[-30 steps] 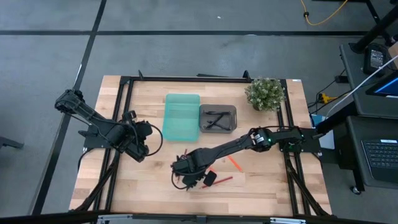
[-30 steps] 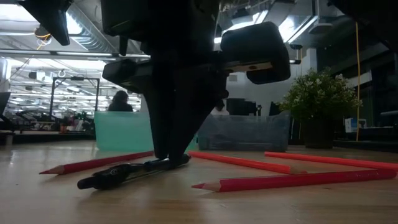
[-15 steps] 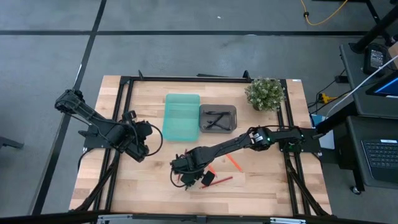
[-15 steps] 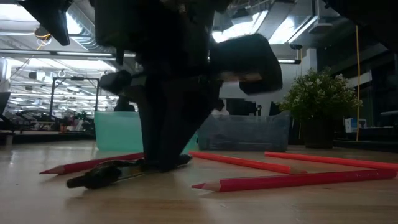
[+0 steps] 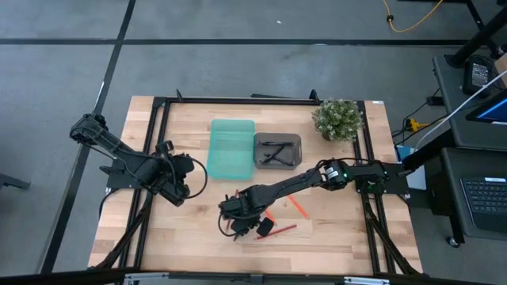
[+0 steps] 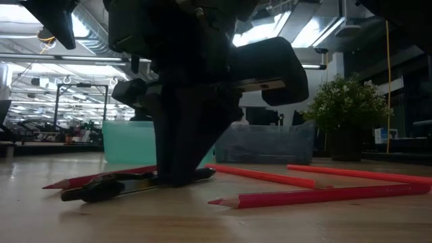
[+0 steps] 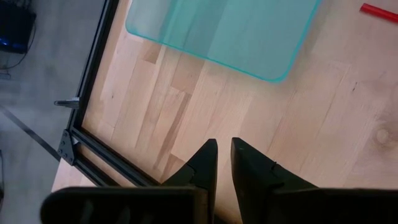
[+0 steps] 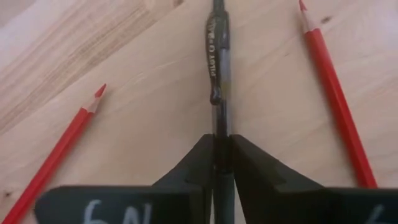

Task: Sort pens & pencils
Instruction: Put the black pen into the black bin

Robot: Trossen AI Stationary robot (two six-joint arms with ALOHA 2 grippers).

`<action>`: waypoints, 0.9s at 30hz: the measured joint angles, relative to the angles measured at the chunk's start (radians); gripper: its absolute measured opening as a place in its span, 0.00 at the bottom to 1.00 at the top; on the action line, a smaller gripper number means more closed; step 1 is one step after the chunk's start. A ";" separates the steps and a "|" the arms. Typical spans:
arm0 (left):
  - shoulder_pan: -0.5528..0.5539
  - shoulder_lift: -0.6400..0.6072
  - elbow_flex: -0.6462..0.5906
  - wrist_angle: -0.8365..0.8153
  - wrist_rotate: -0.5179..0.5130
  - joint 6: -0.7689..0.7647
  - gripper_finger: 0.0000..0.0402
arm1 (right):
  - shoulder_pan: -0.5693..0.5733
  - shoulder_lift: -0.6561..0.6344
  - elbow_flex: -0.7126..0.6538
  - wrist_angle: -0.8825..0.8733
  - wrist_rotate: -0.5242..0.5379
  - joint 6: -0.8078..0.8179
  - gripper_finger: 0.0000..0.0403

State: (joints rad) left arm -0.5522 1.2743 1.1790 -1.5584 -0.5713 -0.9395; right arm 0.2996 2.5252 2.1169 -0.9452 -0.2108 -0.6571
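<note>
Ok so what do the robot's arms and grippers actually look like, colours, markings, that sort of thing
Both arms are black, jointed, with bulky housings. The left gripper has two dark wedge-shaped fingers tapering to narrow tips. The right gripper has the same dark tapered fingers, with white handwritten marks on its base. A small green light glows at the right arm's joint.

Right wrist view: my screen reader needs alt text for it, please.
The right pincer is closed on a black pen lying on the wooden table. A red pencil lies on one side of the pen and another red pencil on the other.
</note>
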 joint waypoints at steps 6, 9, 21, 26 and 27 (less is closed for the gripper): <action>0.000 0.000 0.000 0.000 0.000 0.000 0.10 | 0.000 0.000 0.000 0.002 0.000 0.025 0.08; 0.000 0.000 0.000 0.000 0.000 0.000 0.10 | 0.001 0.000 0.000 0.002 0.013 0.051 0.08; 0.000 0.000 0.000 0.009 0.000 0.000 0.10 | 0.009 0.016 0.141 -0.134 0.090 0.113 0.08; 0.000 0.000 0.000 0.011 0.000 0.000 0.10 | 0.006 0.015 0.203 -0.203 0.141 0.167 0.08; 0.000 0.000 0.000 0.012 0.000 0.000 0.10 | 0.006 0.015 0.206 -0.214 0.153 0.181 0.08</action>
State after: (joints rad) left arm -0.5522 1.2743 1.1790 -1.5462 -0.5713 -0.9394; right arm 0.3061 2.5404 2.3233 -1.1587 -0.0573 -0.4763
